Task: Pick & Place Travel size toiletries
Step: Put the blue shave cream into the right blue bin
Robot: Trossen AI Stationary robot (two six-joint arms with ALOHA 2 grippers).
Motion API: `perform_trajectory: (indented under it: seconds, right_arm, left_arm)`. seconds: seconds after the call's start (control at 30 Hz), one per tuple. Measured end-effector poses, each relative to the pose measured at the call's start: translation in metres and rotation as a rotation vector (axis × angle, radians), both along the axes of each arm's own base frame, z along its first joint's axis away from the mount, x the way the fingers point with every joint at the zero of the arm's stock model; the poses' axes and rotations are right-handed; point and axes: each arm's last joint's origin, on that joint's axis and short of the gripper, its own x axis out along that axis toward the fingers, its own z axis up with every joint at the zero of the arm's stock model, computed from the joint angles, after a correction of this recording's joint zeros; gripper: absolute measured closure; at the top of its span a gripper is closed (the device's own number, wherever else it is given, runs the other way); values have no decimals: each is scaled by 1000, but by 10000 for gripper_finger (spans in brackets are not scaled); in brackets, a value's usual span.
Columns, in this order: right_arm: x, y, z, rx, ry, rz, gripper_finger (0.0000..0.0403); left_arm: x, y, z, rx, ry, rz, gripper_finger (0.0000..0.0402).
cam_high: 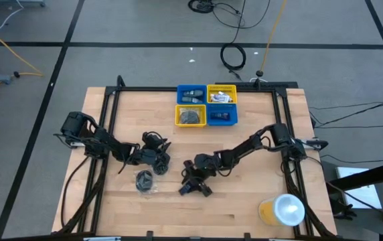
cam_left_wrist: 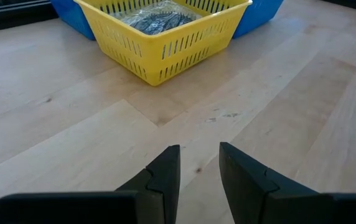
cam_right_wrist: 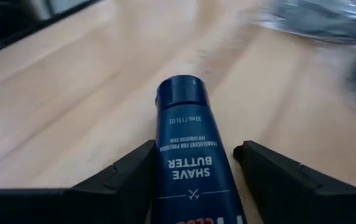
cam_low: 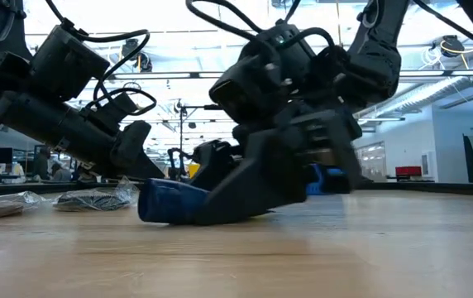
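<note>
Right gripper (cam_right_wrist: 193, 180) low on the surface (cam_high: 245, 201), fingers open around a dark blue tube (cam_right_wrist: 190, 143) lying flat there; left gripper (cam_left_wrist: 200, 171) empty, fingers narrowly parted.

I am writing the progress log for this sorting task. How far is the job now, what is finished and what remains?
Partly done: the four bins at the table's far edge already hold items, such as wrapped dark pieces in the yellow bin. In hand: the right gripper is open around a dark blue tube lying on the table. Left: that tube and two wrapped discs near the empty left gripper.
</note>
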Motion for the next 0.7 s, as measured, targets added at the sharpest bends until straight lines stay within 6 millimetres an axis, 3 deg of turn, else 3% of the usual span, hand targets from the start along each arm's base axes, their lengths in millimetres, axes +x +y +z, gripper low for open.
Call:
perform_trajectory:
  seconds: [0.33,0.53,0.7]
  right_arm:
    - [-5,-17,-7,4,10,-277,232]
    - [-34,-37,-17,81,-92,-573,261]
    - [-67,-46,-9,119,-158,-706,264]
  left_arm:
    - [0,0,0,0,0,0,293]
    - [0,0,0,-1,1,-3,293]
    - [0,0,0,-3,7,-14,293]
